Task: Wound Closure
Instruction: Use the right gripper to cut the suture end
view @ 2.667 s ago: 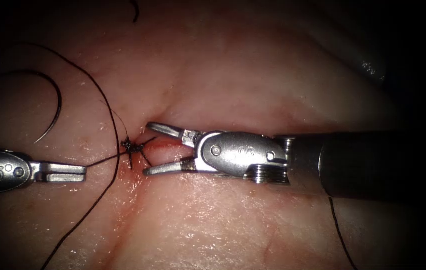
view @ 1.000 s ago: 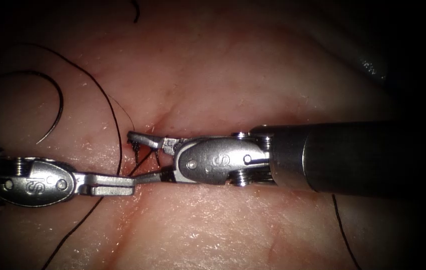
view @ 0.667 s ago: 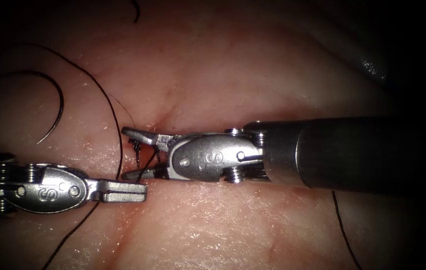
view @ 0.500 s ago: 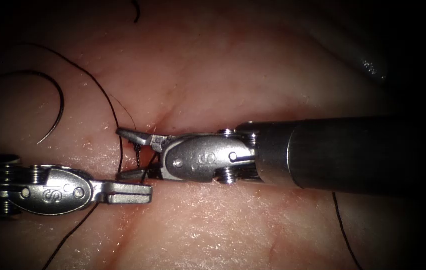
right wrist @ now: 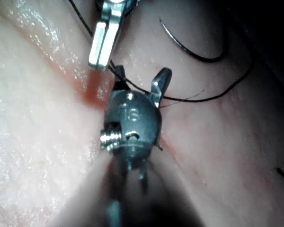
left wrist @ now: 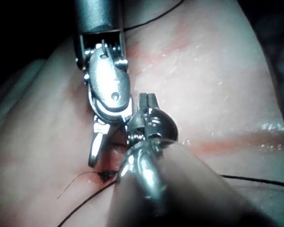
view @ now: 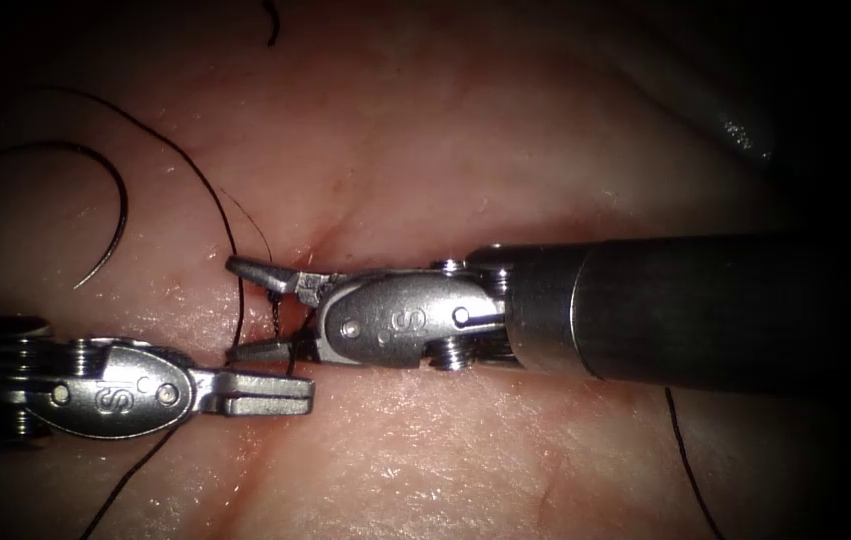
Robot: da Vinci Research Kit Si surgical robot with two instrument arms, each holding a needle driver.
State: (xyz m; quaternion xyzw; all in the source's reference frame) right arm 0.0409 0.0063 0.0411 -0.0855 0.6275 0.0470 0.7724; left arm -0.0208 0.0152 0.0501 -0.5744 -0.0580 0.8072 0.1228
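The cut (view: pixel 330 232) in the tissue carries a dark knot (view: pixel 272 300) with short strands. My right tool (view: pixel 235 308) reaches in from the right, its jaws open above and below the knot and holding nothing. My left tool (view: pixel 303 393) lies low on the left, shut on a thread strand (view: pixel 292 362) that runs up to the knot. The curved needle (view: pixel 117 215) lies free on the tissue left of the cut, not in it. In the left wrist view the knot (left wrist: pixel 105 175) sits beyond the right tool's jaw. The needle (right wrist: pixel 189 47) is also in the right wrist view.
A long thread (view: pixel 207 185) loops over the tissue on the left and passes under the left tool. Another thread piece (view: pixel 683 455) trails at the lower right, and a short cut end (view: pixel 270 25) lies at the top. Red fluid (view: pixel 260 440) stains the cut line.
The right tool slid left until its open jaws straddle the knot. The left tool moved right and down, close under the right tool's lower jaw, keeping its thread.
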